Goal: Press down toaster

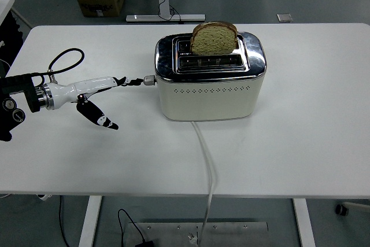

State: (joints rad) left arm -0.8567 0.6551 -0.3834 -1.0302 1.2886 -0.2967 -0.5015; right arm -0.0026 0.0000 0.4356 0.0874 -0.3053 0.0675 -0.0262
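White cord (206, 166) nearest; left robot hand (101, 93) fingertip apparently touching toaster (209, 88) lever (150, 80).

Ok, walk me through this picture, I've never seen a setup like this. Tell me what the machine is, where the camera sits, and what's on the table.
The single picture comes from a camera high on the robot, looking down over a white table. The robot's left hand reaches in from the left edge, its fingertips at the lever on the end of a cream toaster. A slice of bread stands up out of the rear slot. The toaster's cord runs off the near edge. The hand grasps nothing. The right arm is out of view.
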